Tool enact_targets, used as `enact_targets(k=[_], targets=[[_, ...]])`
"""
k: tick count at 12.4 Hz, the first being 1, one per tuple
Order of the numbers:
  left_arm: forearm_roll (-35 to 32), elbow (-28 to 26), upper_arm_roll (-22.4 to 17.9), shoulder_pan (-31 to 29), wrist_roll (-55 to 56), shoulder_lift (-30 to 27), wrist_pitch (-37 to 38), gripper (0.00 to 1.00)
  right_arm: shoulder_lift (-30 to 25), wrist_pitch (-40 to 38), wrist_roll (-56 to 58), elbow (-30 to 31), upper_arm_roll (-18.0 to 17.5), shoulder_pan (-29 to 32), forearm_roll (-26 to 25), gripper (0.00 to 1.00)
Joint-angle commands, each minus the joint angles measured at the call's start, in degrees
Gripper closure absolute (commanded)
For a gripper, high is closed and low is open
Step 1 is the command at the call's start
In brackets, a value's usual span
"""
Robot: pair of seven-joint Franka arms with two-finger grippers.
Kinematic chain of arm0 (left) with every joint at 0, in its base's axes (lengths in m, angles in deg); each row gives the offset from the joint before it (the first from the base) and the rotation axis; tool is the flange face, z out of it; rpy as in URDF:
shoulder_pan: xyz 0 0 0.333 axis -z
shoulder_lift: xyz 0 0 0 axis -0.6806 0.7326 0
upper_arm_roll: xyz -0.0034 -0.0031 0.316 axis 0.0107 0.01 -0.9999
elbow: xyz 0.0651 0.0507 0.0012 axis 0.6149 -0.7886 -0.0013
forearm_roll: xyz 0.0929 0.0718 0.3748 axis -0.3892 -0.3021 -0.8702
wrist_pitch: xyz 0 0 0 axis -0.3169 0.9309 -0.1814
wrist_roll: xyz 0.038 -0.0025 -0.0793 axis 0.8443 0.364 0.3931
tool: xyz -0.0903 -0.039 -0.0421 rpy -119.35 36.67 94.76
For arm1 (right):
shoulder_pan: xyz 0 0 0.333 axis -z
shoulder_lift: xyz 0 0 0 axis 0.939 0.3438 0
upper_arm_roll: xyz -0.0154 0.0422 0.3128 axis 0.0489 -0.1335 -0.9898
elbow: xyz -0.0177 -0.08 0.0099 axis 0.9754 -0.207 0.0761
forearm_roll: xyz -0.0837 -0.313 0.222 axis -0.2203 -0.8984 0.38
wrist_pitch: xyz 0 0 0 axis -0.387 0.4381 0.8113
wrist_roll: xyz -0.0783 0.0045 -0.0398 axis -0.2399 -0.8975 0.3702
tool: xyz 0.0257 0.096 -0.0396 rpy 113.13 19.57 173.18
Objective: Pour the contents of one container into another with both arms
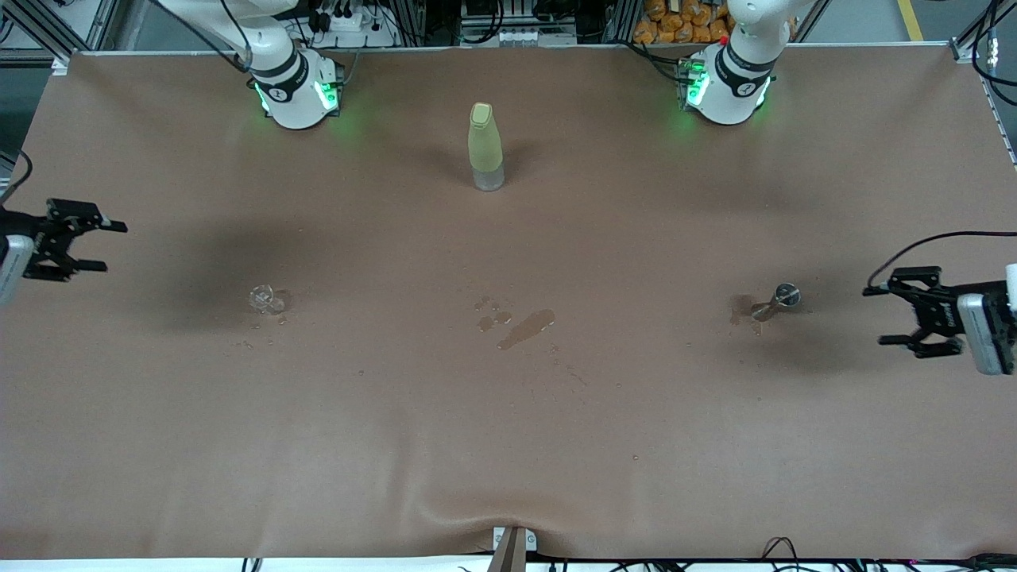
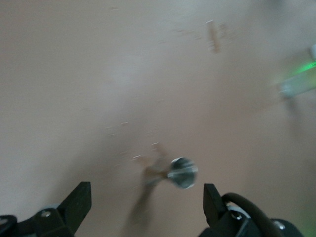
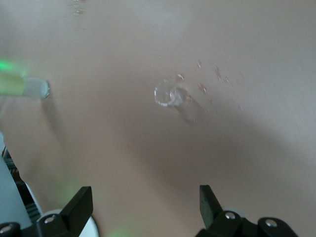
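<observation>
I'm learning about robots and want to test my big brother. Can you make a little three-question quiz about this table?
1. True or false: the left end effector is holding the small metal cup.
2. Which thing stands closest to the robots' bases?
A. the clear glass
B. the yellow-green bottle
C. the small metal cup
3. Fill in the word: the wet spill marks lie ____ the front camera than the bottle.

Key
1. False. It hangs open at the left arm's end of the table, empty. The right end effector is open and empty too.
2. B
3. nearer to
</observation>
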Motion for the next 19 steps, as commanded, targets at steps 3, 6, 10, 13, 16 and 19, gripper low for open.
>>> enact_targets(k=[3,6,10,13,16,19], targets=[[-11.2,-0.1,0.5,1.1,14.5,-6.5,-3.6,0.0,-13.1,0.6,-30.9,-0.1,-11.8,0.4,-15.7,0.0],[-21.9,-0.3,-3.4,9.2,19.6,-10.8,-9.6,0.0,-16.9,0.6,-39.5,-0.1,-18.2,1.5,-20.1,0.0],[-22.5,-0.8,-7.0,16.9,38.4,-13.3,-9.5,0.0,-20.1,0.5,-59.4,-0.1,-25.7,3.6,-23.4,0.0],[-22.5,-4.4,-7.8,22.1,55.6,-17.0,-9.6,0.0,-20.4,1.0,-65.4,-0.2,-33.3,9.5,-23.9,0.0],[-22.7,-7.3,-7.8,23.8,64.0,-21.6,-9.0,0.0,-20.2,1.0,-65.6,-1.4,-37.1,13.1,-23.9,0.0],[-23.1,-11.6,-9.1,26.9,71.7,-27.6,-6.6,0.0,-20.2,1.6,-65.7,-1.6,-38.4,15.3,-23.6,0.0]])
